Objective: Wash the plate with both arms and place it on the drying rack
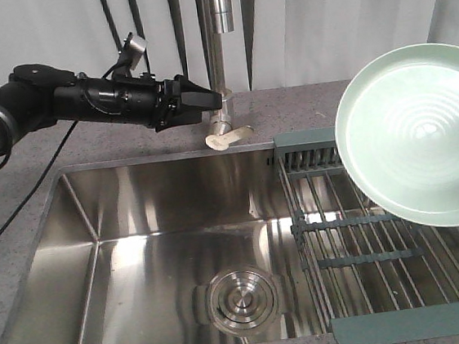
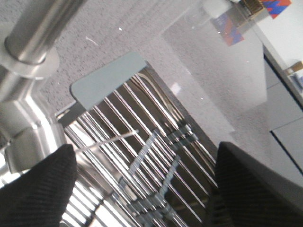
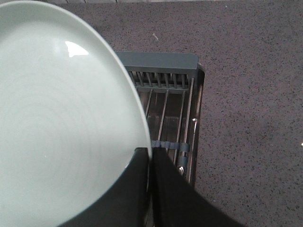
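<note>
Right wrist view: the right gripper (image 3: 150,158) pinches the rim of the smooth, round mint plate (image 3: 61,118), which spreads up-left from its fingers, above the steel-rod rack (image 3: 163,61). The left gripper (image 1: 204,101) gapes, holding nothing, beside the shiny faucet (image 1: 218,25).

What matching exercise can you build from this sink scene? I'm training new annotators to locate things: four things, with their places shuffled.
Things:
1. plate
2. drying rack
3. left gripper
4. drain

Places:
A. beside the faucet base
B. in the sink floor
C. held up over the rack
D. across the sink's right end

Pairs: 1-C, 2-D, 3-A, 4-B
</note>
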